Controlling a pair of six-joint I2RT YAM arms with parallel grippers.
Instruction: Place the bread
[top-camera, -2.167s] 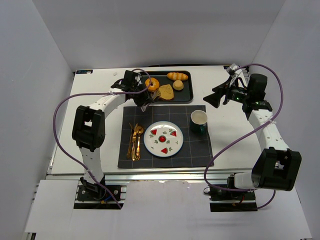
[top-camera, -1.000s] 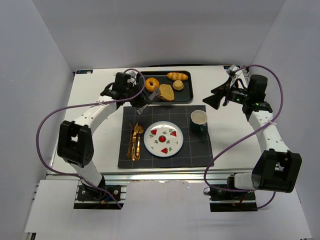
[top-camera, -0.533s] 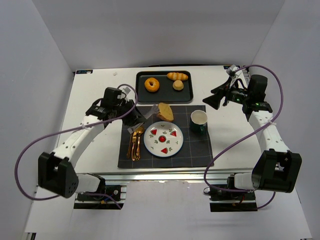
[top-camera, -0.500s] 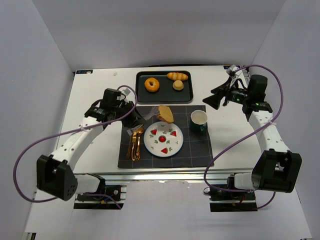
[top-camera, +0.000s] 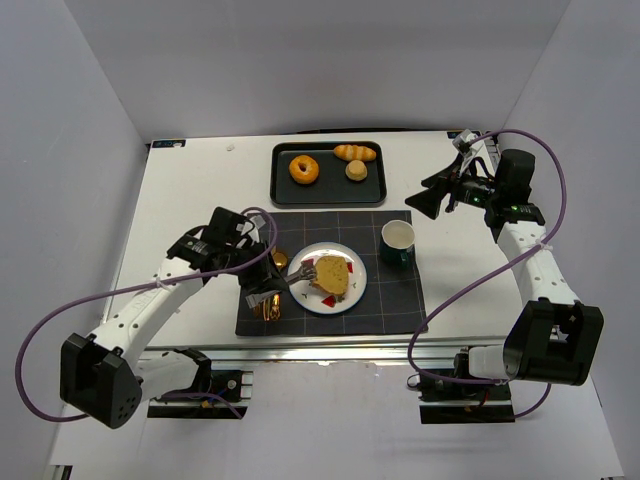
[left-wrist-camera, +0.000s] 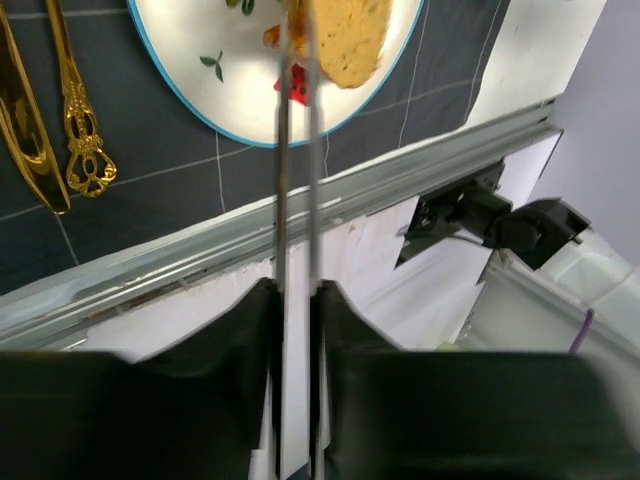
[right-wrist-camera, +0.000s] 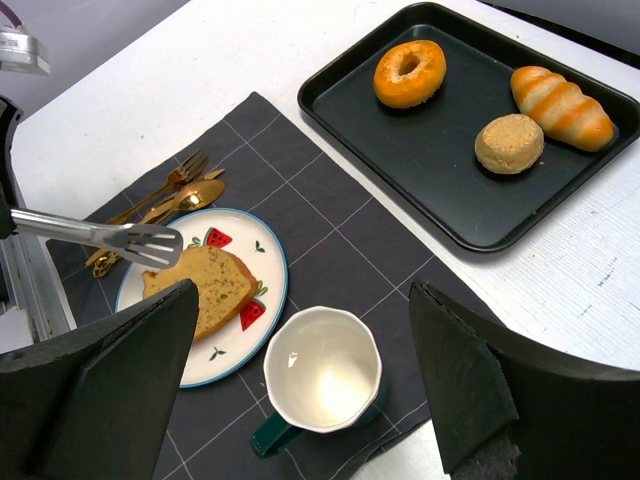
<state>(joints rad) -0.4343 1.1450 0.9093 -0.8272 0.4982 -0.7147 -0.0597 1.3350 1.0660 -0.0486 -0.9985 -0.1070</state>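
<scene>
The bread (top-camera: 331, 274), a tan slice with a darker crust, lies on the white strawberry plate (top-camera: 352, 258). My left gripper (top-camera: 263, 288) is shut on metal tongs (top-camera: 296, 278) whose tips are at the bread's left edge. In the left wrist view the tongs (left-wrist-camera: 296, 180) run between my fingers up to the bread (left-wrist-camera: 352, 35) over the plate (left-wrist-camera: 235, 95). I cannot tell whether the tips still pinch it. My right gripper (top-camera: 430, 197) is open and empty, raised beyond the mug; its view shows the bread (right-wrist-camera: 210, 285), the plate (right-wrist-camera: 250, 240) and the tongs (right-wrist-camera: 120, 238).
A dark placemat (top-camera: 390, 295) holds the plate, gold cutlery (top-camera: 268, 300) at its left and a green mug (top-camera: 397, 240) at its right. A black tray (top-camera: 330, 185) at the back holds an orange doughnut (top-camera: 304, 168), a golden roll (top-camera: 354, 152) and a small bun (top-camera: 355, 171).
My left arm lifted the bread off the tray with the tongs, carried it toward me over the placemat and brought it down onto the plate. The right arm has not moved.
</scene>
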